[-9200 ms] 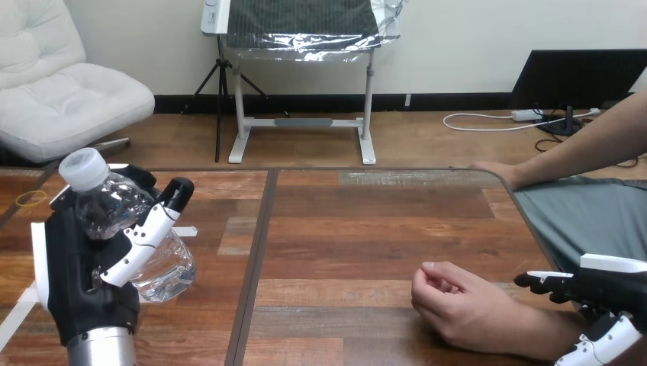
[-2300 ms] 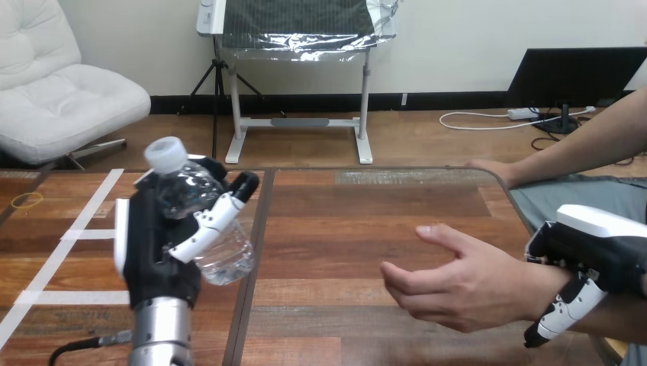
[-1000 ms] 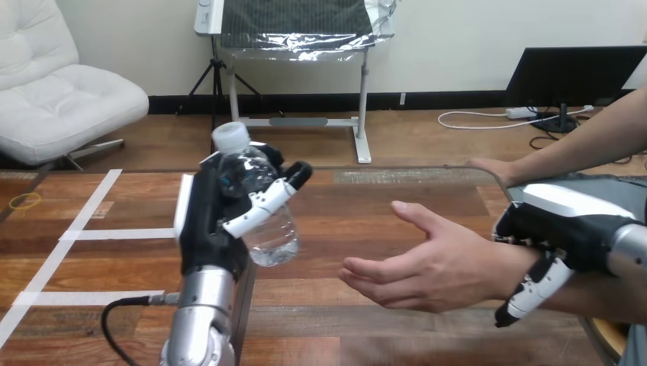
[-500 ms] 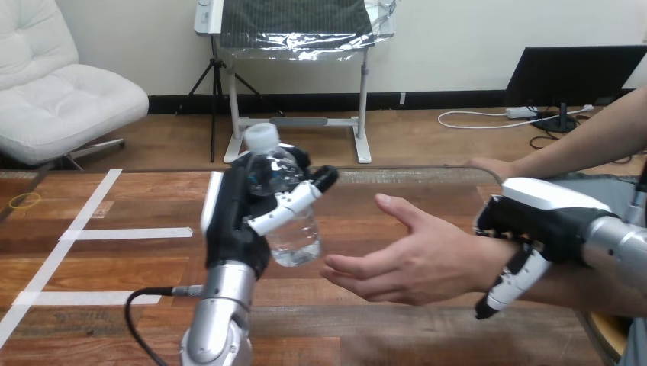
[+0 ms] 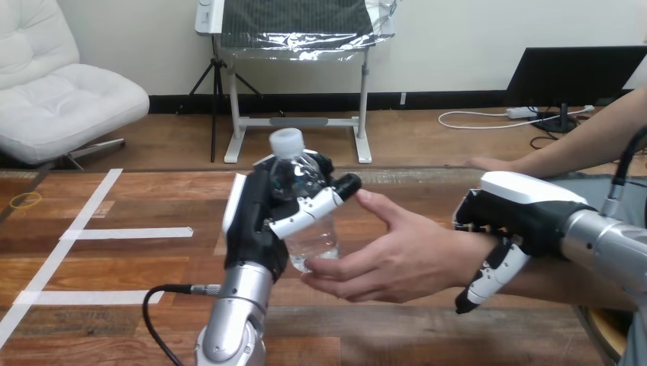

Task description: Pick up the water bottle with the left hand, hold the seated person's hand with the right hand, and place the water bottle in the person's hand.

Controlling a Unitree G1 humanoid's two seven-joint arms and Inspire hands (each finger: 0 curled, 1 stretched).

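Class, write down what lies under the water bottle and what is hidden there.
The table lies under the water bottle, which the left hand grips; the person's hand, open, is beside the bottle's lower part. Whether the bottle's base touches the palm cannot be seen.

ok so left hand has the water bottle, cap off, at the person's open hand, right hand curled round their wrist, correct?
Not quite: the cap is on the water bottle, as the head view shows. The rest stands: the left hand grips it at the person's hand, which is open, and the right hand curls round the wrist.
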